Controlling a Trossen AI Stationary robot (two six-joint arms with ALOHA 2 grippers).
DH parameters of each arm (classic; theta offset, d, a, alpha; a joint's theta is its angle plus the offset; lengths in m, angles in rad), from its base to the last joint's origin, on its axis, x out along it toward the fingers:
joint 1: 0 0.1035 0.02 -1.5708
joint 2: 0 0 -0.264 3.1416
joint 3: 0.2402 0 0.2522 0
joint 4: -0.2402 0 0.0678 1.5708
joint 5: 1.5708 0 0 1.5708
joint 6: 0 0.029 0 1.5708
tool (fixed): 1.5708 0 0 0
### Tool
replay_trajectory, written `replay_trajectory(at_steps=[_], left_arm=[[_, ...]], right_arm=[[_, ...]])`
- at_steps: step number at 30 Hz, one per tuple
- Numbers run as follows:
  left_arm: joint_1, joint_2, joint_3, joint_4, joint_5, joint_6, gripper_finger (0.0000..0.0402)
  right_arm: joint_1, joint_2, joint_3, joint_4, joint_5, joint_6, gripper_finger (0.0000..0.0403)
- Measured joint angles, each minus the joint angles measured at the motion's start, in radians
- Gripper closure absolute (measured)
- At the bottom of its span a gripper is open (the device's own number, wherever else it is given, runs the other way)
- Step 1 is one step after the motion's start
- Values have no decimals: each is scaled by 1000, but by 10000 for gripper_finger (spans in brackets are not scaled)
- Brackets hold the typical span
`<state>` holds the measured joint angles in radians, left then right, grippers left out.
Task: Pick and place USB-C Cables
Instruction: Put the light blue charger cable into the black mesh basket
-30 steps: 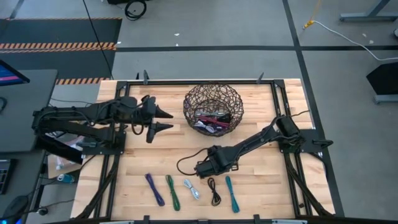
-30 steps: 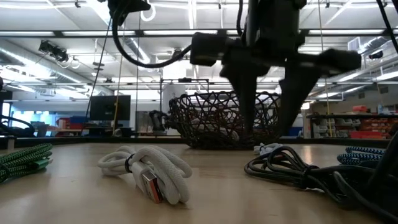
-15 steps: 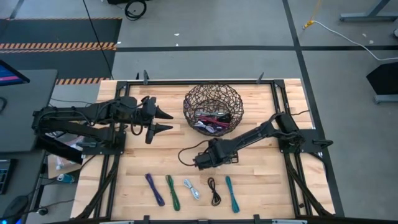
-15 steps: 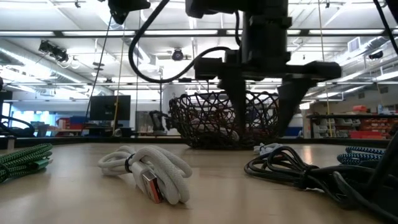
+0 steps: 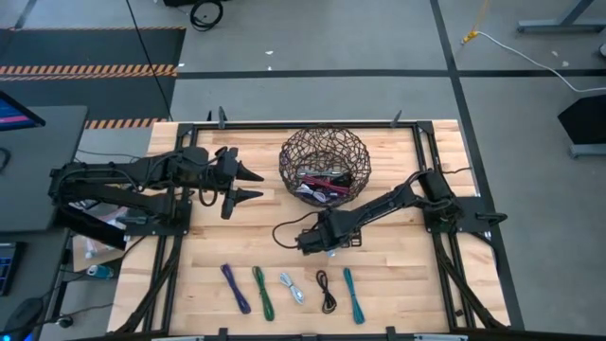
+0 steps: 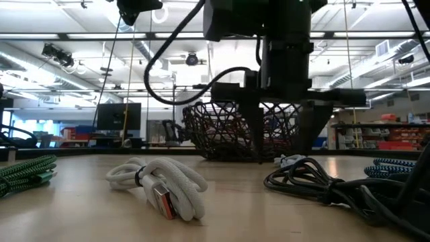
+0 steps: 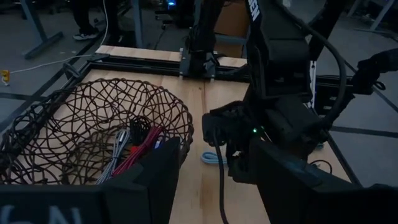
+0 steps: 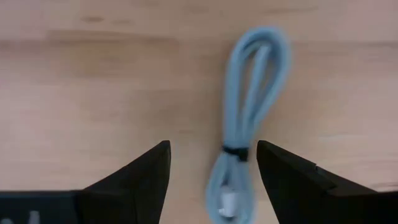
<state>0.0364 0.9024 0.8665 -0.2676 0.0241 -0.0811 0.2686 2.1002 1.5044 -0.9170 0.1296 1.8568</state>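
Our right fingers (image 8: pixel 211 180) are spread wide, pointing down at the counter (image 5: pixel 398 284), with the light blue cable (image 8: pixel 249 124) lying between them, ready for grasping. The left fingers (image 5: pixel 248 185), released, wait beside the basket (image 5: pixel 325 167).

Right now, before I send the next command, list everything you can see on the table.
Wire basket: one, dark, back centre of table, cables inside; count inside unclear.
Purple cable: one, front row, far left.
Green cable: one, next in row.
Light blue cable: one, behind the row, below the right gripper.
White cable: one, middle of row.
Black cable: one, next in row.
Teal cable: one, right end of row.
Table: one, light wood.
Left gripper: open, left of basket.
Right gripper: open, above the light blue cable.
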Motion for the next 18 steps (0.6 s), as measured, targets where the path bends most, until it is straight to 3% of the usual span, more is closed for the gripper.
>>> replay_trajectory(at_steps=[5,8,11,16,18], left_arm=[[0,0,0,0,0,0,201],[0,0,0,0,0,-1,201],[0,0,0,0,0,-1,201],[0,0,0,0,0,-2,201],[0,0,0,0,0,-2,201]], right_arm=[[5,-2,-28,56,-2,1,168],[5,-3,-34,55,-17,-5,194],[5,-3,-36,45,-26,-21,243],[5,-3,-37,26,-36,-28,360],[7,-3,-35,27,-36,-54,374]])
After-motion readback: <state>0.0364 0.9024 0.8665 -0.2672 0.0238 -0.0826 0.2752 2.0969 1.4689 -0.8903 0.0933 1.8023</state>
